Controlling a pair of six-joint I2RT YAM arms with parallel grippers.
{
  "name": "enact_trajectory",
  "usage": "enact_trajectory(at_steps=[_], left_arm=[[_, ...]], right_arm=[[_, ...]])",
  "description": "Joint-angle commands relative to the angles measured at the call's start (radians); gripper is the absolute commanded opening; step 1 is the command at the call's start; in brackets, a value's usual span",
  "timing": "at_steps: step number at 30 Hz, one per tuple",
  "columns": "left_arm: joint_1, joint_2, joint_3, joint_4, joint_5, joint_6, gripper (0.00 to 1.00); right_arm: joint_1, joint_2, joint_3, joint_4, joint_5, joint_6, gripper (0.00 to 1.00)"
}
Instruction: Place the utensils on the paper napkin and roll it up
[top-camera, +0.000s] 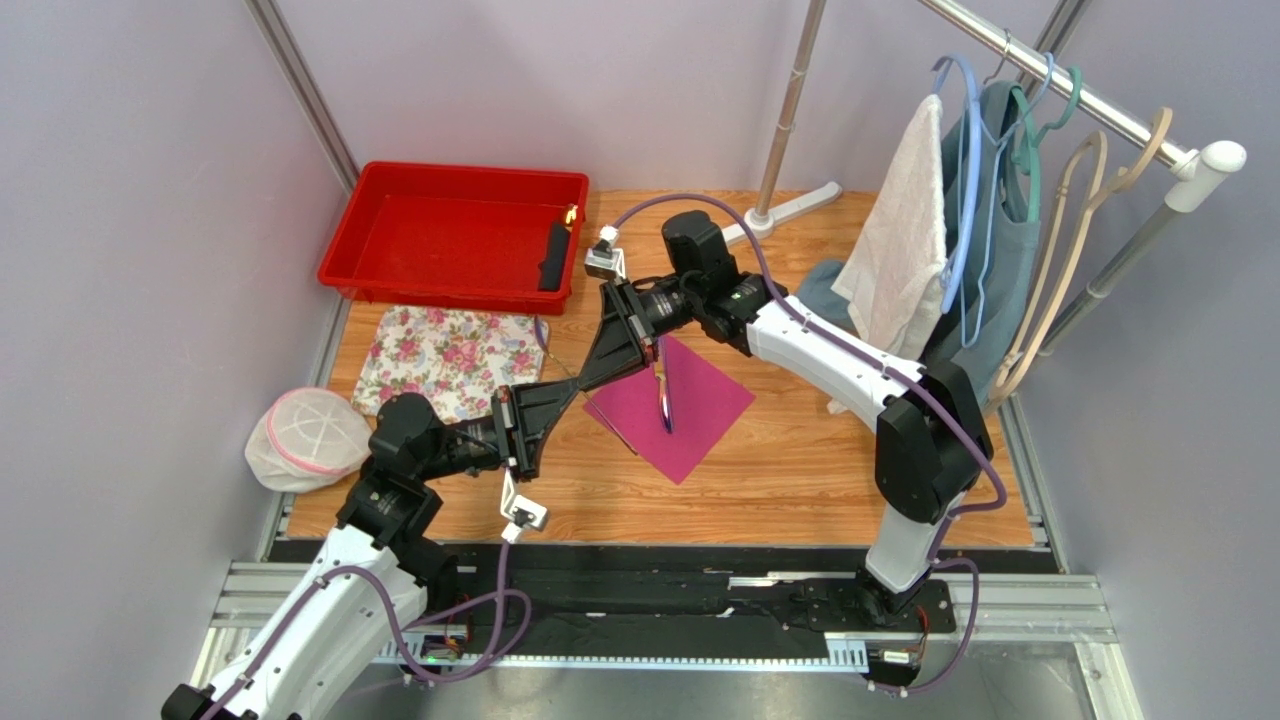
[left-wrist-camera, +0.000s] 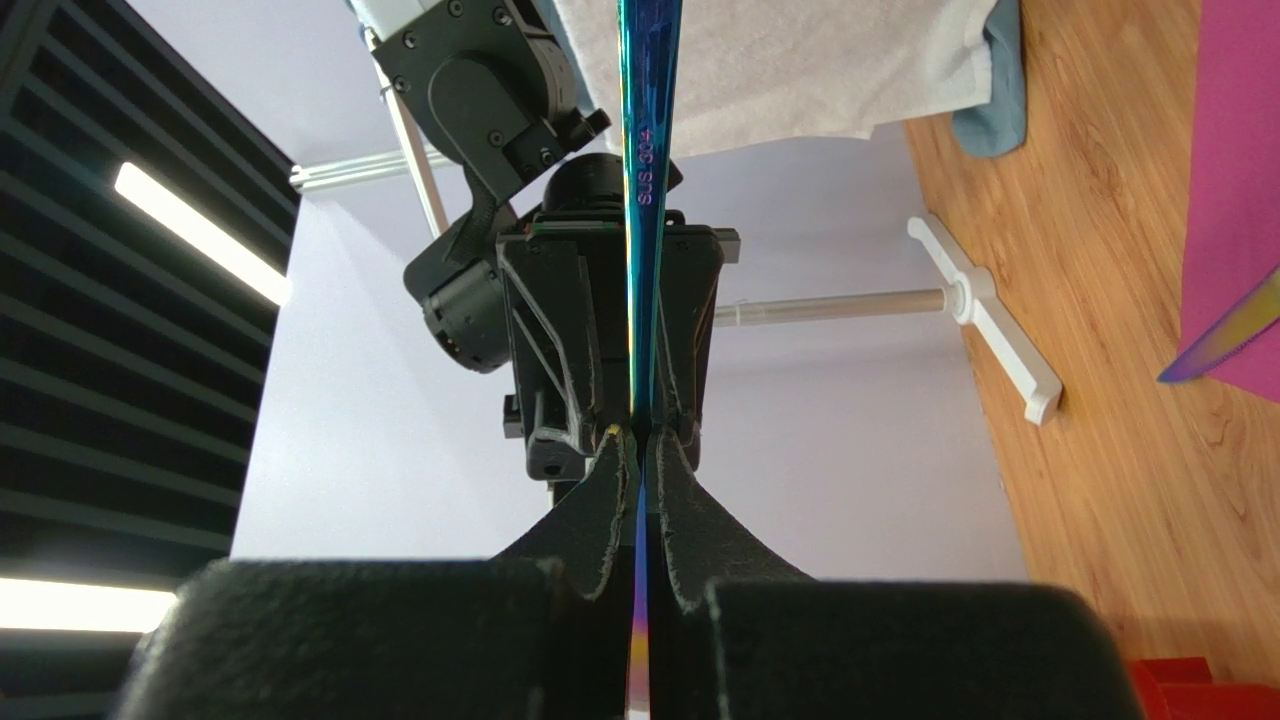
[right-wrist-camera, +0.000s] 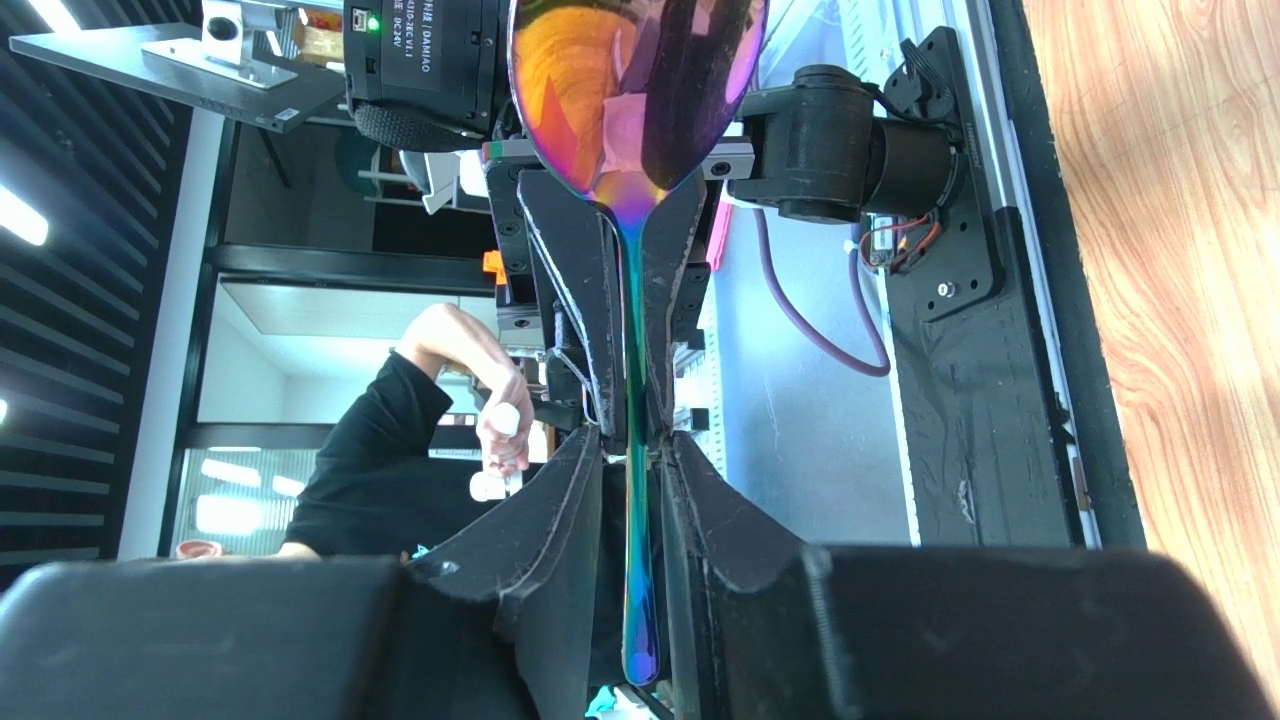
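Left hand (left-wrist-camera: 642, 435) was clamped on the spoon (right-wrist-camera: 639, 90) handle, over the napkin (top-camera: 706, 398) edge. Right hand (right-wrist-camera: 636, 443) stood narrow around the same handle, grip not determinable. This was judged a handover, to lay the spoon beside the utensil (top-camera: 663, 405) lying on the napkin.

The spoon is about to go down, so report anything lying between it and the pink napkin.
Nothing visible blocks it. The spoon, clamped in the left gripper with its handle between the right gripper's jaws, hangs over the napkin's edge. One utensil already lies there; bare pink shows beside it.
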Motion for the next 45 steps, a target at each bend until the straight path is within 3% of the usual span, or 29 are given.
enact_trajectory(at_steps=[1, 9, 13, 16, 24, 27, 29, 32, 33, 35, 36, 40, 41, 43, 44, 45], left_arm=[[-0.002, -0.007, -0.007, 0.041, 0.012, -0.025, 0.00], [-0.002, -0.014, -0.010, 0.044, 0.003, -0.034, 0.00], [-0.002, -0.015, -0.012, 0.044, 0.010, -0.031, 0.00], [-0.002, -0.012, -0.013, 0.039, 0.015, -0.023, 0.00], [-0.002, 0.016, -0.010, 0.051, 0.009, -0.014, 0.00], [-0.002, 0.022, -0.007, 0.053, 0.004, -0.013, 0.00], [-0.002, 0.023, -0.004, 0.021, -0.008, 0.010, 0.00], [-0.002, 0.011, 0.002, -0.033, -0.052, 0.003, 0.32], [-0.002, 0.005, 0.005, -0.045, -0.068, -0.014, 0.51], [-0.002, 0.002, 0.023, -0.082, -0.120, -0.078, 0.63], [-0.002, -0.001, 0.031, -0.094, -0.138, -0.106, 0.81], [-0.002, 0.020, 0.098, -0.192, -0.255, -0.308, 0.93], [-0.002, 0.046, 0.146, -0.232, -0.316, -0.441, 0.96], [-0.002, 0.098, 0.216, -0.342, -0.381, -0.604, 0.99], [0.000, 0.159, 0.305, -0.381, -0.442, -0.807, 0.99], [0.001, 0.193, 0.351, -0.427, -0.458, -0.912, 0.99]], right_arm=[[0.016, -0.020, -0.011, 0.037, -0.031, 0.015, 0.26], [0.016, -0.040, -0.031, 0.035, -0.030, 0.012, 0.28], [0.014, -0.036, -0.025, 0.035, -0.027, 0.012, 0.20], [0.016, -0.031, -0.017, 0.037, -0.028, 0.018, 0.06], [0.023, -0.040, -0.026, 0.055, -0.048, 0.039, 0.11], [0.025, -0.042, -0.034, 0.055, -0.045, 0.039, 0.00], [0.023, -0.043, -0.038, 0.055, -0.036, 0.039, 0.00], [0.002, -0.065, -0.060, 0.035, 0.025, 0.020, 0.00], [-0.004, -0.071, -0.063, 0.024, 0.044, 0.001, 0.00], [-0.033, -0.080, -0.057, -0.072, 0.120, -0.051, 0.00], [-0.044, -0.080, -0.057, -0.103, 0.150, -0.097, 0.00], [-0.111, -0.077, -0.057, -0.309, 0.367, -0.215, 0.00], [-0.119, -0.079, -0.054, -0.350, 0.514, -0.246, 0.00], [-0.128, -0.073, -0.051, -0.438, 0.649, -0.339, 0.00], [-0.128, -0.069, -0.051, -0.468, 0.800, -0.355, 0.00], [-0.128, -0.059, -0.063, -0.476, 0.843, -0.370, 0.00]])
